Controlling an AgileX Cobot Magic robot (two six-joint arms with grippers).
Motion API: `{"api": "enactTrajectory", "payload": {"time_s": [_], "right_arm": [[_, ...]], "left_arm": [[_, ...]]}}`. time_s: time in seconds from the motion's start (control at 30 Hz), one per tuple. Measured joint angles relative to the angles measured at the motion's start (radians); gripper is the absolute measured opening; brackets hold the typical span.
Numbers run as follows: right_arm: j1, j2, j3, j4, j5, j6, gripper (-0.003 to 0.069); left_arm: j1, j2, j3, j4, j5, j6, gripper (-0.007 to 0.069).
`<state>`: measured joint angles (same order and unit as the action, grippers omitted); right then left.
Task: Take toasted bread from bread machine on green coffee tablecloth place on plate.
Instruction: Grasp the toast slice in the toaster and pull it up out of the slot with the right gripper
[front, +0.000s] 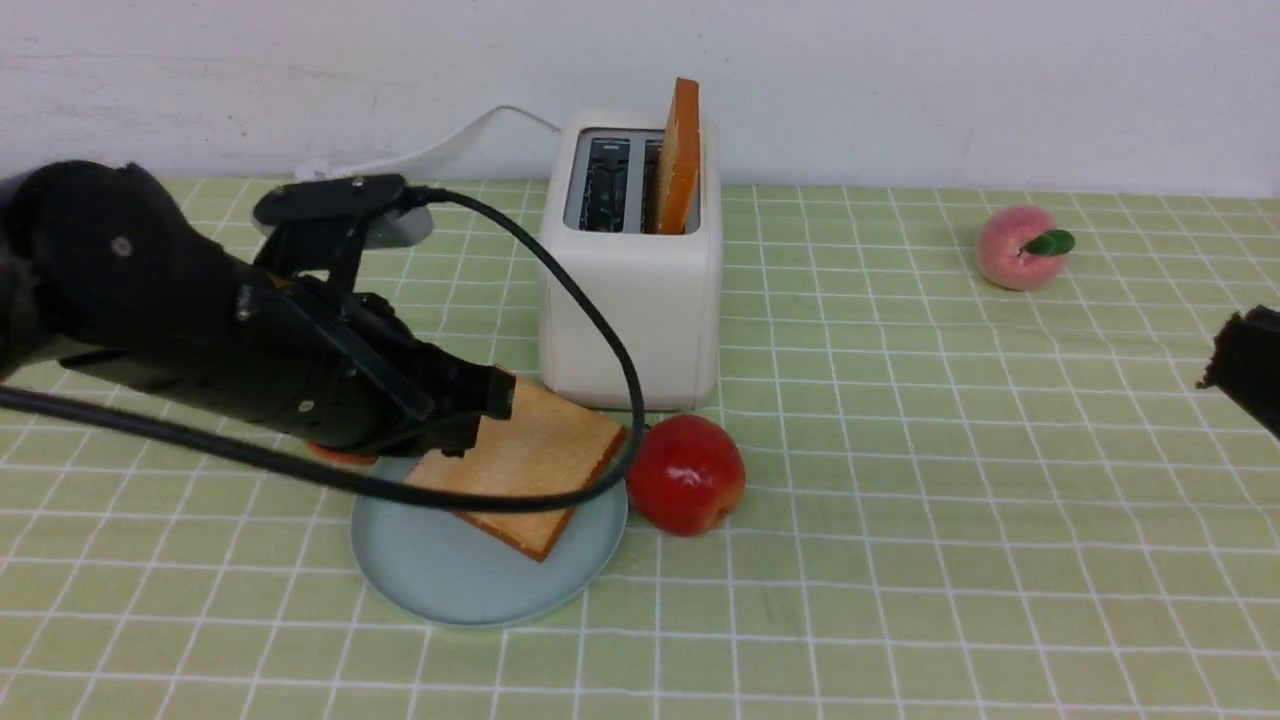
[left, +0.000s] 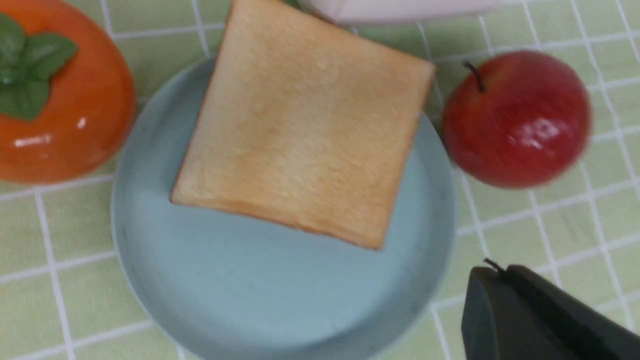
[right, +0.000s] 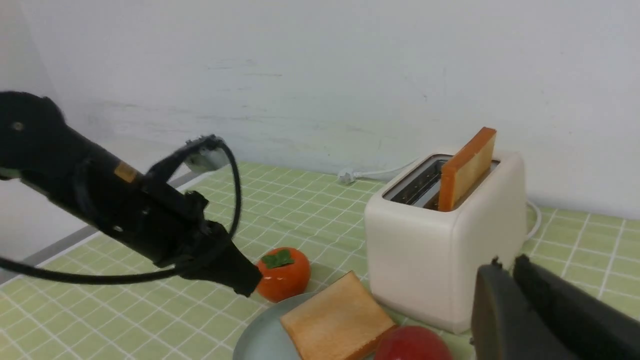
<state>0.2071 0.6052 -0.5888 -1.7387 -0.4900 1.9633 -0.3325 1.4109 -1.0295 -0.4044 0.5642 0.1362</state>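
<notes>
One slice of toasted bread (front: 530, 460) (left: 305, 130) lies flat on the pale blue plate (front: 450, 570) (left: 250, 300), one edge over the rim nearest the bread machine. A second slice (front: 682, 155) (right: 467, 167) stands upright in the right slot of the cream bread machine (front: 630, 300) (right: 425, 250); its left slot is empty. My left gripper (front: 497, 395) (left: 492, 272) hovers well above the plate, shut and holding nothing. My right gripper (front: 1225, 360) (right: 505, 262) hangs at the far right, shut and empty. The green coffee tablecloth (front: 900, 500) covers the table.
A red apple (front: 686, 473) touches the plate's right rim in front of the toaster. An orange persimmon (left: 55, 95) (right: 283, 272) sits left of the plate, under my left arm. A peach (front: 1018, 247) lies far right. The white cord (front: 440, 140) runs behind the toaster.
</notes>
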Motion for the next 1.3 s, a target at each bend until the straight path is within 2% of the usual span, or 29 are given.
{"api": "enactTrajectory", "payload": {"time_s": [0.3,0.4,0.43,0.57,0.63,0.67,0.73,0.83,0.93,1.07,1.17,1.3], "right_arm": [[0.008,0.39,-0.221,0.0,-0.104,0.032,0.0042],[0.061,0.543,-0.312,0.0,-0.089,0.032,0.0042],[0.072,0.562,-0.324,0.0,-0.087,0.032,0.0042],[0.2,0.754,-0.476,0.0,0.082,-0.022,0.0048],[0.219,0.787,-0.508,0.0,0.151,-0.03,0.0059],[0.244,0.842,-0.565,0.0,0.252,-0.036,0.0089],[0.256,0.878,-0.603,0.0,0.306,-0.036,0.0127],[0.281,0.979,-0.704,0.0,0.367,-0.036,0.0259],[0.297,1.078,-0.79,0.0,0.374,-0.036,0.0424],[0.299,1.18,-0.866,0.0,0.44,-0.039,0.0571],[0.297,1.254,-0.92,0.0,0.49,-0.039,0.0601],[0.296,1.331,-0.989,0.0,0.49,-0.039,0.0565]], "left_arm": [[-0.001,-0.527,0.222,-0.016,-0.043,0.022,-0.0013],[-0.001,-0.735,0.329,-0.016,-0.061,0.025,-0.0013],[-0.001,-0.735,0.329,-0.016,-0.061,0.025,-0.0013],[-0.001,-0.997,0.499,-0.016,-0.106,0.034,-0.0013],[-0.001,-1.045,0.533,-0.016,-0.118,0.04,-0.0013],[-0.001,-1.092,0.585,-0.016,-0.135,0.052,-0.0013],[-0.001,-1.116,0.625,-0.016,-0.15,0.064,-0.0013],[-0.001,-1.132,0.687,-0.024,-0.205,0.074,-0.0013],[-0.001,-1.132,0.692,-0.041,-0.243,0.074,-0.0013],[-0.001,-1.132,0.692,-0.048,-0.251,0.074,-0.0013],[-0.001,-1.132,0.692,-0.05,-0.237,0.074,-0.0013],[-0.001,-1.132,0.692,-0.054,-0.234,0.074,-0.0013]]}}
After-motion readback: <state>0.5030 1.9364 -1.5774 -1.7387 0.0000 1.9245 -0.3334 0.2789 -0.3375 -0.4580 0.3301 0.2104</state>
